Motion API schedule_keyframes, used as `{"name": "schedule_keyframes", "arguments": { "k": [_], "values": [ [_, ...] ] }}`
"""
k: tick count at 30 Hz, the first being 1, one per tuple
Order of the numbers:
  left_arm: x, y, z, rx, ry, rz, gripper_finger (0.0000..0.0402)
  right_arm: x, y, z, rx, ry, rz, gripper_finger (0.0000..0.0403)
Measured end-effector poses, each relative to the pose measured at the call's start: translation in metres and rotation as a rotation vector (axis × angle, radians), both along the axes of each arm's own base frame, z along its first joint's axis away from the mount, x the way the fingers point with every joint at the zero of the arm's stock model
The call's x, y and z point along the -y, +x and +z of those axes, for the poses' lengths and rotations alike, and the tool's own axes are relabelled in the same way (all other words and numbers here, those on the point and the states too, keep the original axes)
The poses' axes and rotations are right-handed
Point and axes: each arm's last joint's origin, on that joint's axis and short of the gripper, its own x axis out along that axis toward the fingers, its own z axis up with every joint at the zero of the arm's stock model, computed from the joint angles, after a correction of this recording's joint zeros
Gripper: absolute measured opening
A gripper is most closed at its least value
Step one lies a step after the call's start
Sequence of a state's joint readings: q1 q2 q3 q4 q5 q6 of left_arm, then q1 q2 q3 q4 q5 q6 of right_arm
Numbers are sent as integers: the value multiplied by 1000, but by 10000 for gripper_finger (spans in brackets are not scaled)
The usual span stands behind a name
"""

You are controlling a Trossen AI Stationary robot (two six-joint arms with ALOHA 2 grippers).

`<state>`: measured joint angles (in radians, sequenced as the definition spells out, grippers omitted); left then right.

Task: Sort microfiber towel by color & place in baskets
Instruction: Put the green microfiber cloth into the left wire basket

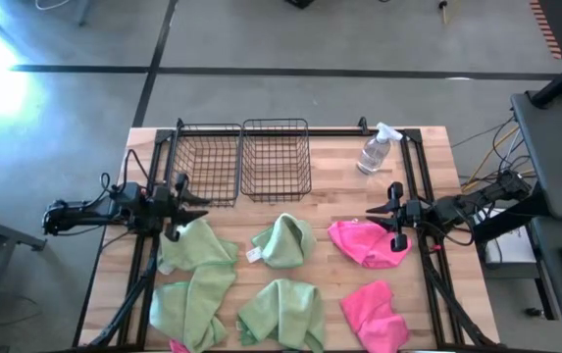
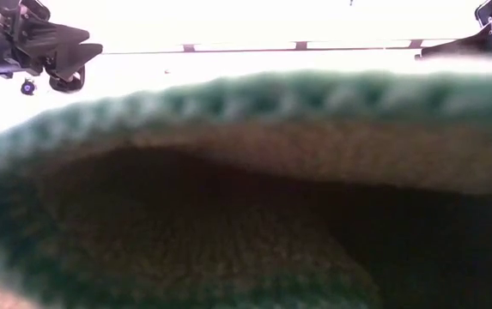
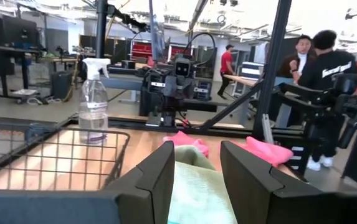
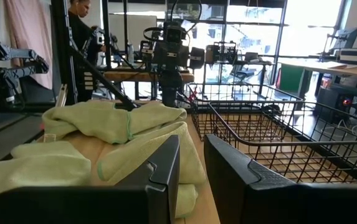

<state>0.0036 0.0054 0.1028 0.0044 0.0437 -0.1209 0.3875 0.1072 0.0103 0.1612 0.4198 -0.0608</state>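
Left claw [image 1: 184,192] spread beside baskets [image 1: 243,160]; right claw [image 1: 396,214] spread. Advice: drop squarely onto green towel [image 1: 197,245], pinch bunched fold.

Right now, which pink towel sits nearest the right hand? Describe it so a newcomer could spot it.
Start at the clear spray bottle on the table's right side. Coming toward the front edge, the pink towel lies bunched beside the right hand. The other pink towel lies nearer the front edge.
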Motion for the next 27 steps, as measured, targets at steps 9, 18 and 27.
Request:
{"name": "schedule_keyframes", "arguments": {
  "k": [9,18,27],
  "values": [
    [0,0,0,-3,-60,-6,116,0,0,0,0,0,0,68],
    [0,0,0,-5,-80,-4,116,0,0,0,0,0,0,68],
    [0,0,2,16,-74,-2,116,0,0,0,0,0,0,68]
  ]
}}
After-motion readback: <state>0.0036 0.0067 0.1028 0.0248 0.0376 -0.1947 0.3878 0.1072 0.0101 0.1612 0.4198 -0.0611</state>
